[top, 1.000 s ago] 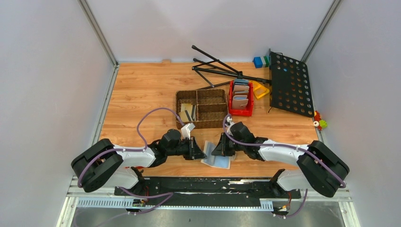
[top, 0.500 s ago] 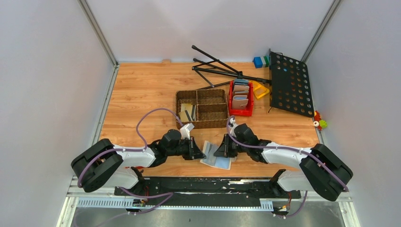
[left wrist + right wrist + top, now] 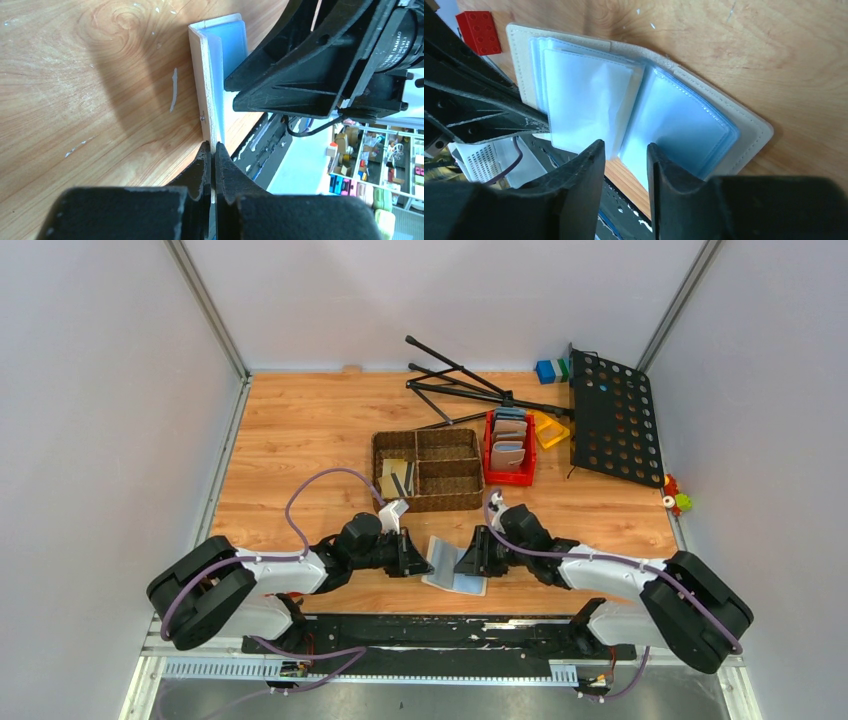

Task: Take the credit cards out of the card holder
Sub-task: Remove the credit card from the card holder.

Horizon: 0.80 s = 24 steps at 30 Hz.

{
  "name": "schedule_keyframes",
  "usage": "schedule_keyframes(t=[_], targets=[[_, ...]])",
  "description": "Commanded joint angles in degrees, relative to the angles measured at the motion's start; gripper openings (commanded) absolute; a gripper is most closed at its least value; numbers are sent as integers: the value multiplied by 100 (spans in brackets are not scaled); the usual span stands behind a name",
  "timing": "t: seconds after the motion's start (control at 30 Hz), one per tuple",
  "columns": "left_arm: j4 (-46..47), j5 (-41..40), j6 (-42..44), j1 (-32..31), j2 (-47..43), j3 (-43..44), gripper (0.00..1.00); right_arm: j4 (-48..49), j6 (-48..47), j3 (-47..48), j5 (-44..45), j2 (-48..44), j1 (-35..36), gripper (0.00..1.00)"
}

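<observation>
Card holder [image 3: 455, 567]: lies opened on the table [image 3: 300, 430] near its front edge, between the two arms, with the pale blue pocket leaves facing up.

Left gripper [image 3: 418, 562]: pressed together on the edge of the beige cover, pinning one flap in a raised position.

Right gripper [image 3: 472, 558]: fingers slightly parted and holding nothing. It hangs just above the fanned pockets near the fold.

Step in hand: probably searching the sleeves for a card while the other arm steadies the wallet. The sleeves look translucent, and whether any card is left inside cannot be told.

Next move calls for: the right fingertips to slip into a single sleeve and nip a card edge without gathering up the thin plastic leaves. The left grip must not let go.

Credit cards [image 3: 397, 478]: tan and dark pieces that appear to lie in a left compartment of the woven basket [image 3: 425, 502], just beyond the arms.

Surroundings: a red bin [image 3: 510, 478] of other wallets and a black perforated stand [image 3: 612, 415] are well apart. Nothing blocks the reach. The close quarters between the two grippers are the main hindrance.
</observation>
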Motion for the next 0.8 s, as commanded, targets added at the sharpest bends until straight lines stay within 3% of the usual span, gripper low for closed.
schedule_keyframes(t=[0.0,0.1,0.27,0.47,0.77], targets=[[8,42,145,34,-169,176,0,-7,-186,-48,-9,-387,-37,44],[-305,30,269,30,-287,303,0,-35,-213,-42,1,-698,-32,65],[-993,-128,552,24,-527,522,0,-453,-268,394,171,-793,-30,80],[-1677,-426,820,-79,-820,796,0,-1407,-357,1397,801,45,335,82],[-2701,-1037,1152,-322,-922,1282,0,-1582,-202,1801,1577,365,733,79]])
